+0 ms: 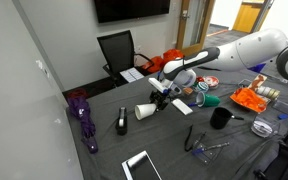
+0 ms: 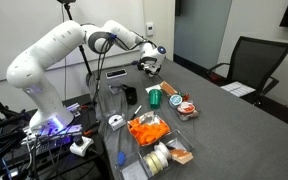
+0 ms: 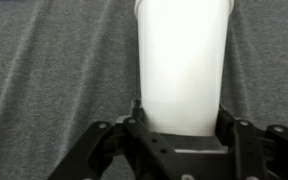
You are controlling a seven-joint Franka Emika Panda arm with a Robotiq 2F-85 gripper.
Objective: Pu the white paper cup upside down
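Wrist view | small white tapered paper cup (image 3: 182, 60) sits between black gripper (image 3: 181, 115) jaws, clamped | advice: squeeze lightly, turn rim downward

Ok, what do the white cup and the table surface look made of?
The white paper cup looks like paper: plain matte white wall, no gloss, though a thin coating can't be ruled out. The table cover is probably grey fabric, going by its fine weave texture and soft creases.
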